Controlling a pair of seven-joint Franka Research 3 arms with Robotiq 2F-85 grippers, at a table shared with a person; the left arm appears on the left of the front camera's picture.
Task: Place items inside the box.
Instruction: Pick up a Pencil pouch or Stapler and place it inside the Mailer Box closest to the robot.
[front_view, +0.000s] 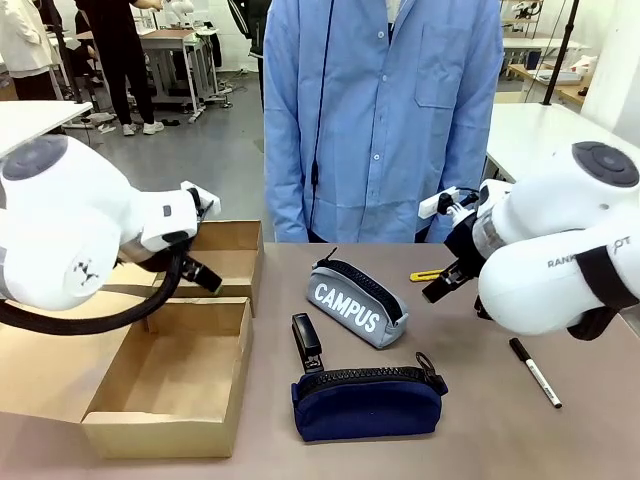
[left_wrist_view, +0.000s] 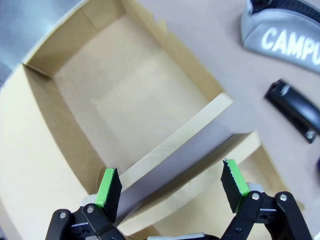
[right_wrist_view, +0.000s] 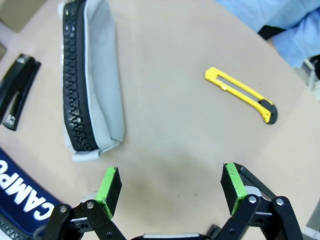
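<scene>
Right pincer wide open, empty; yellow knife lies ahead-right of it.
In the right wrist view you see the knife's long axis run diagonal on the tabletop, grey pouch ahead-left. Left pincer also open, empty, over the box, so right arm is nearer.

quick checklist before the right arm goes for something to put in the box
1. right gripper open, empty: ok
2. left gripper open, empty: ok
3. box open, near compartment bare: ok
4. left gripper clear of box: not ok, it hangs over the middle wall
5. grey pouch, navy pouch, stapler, utility knife, marker lying on the table, unboxed: ok
6. person's hands clear: cannot tell
</scene>
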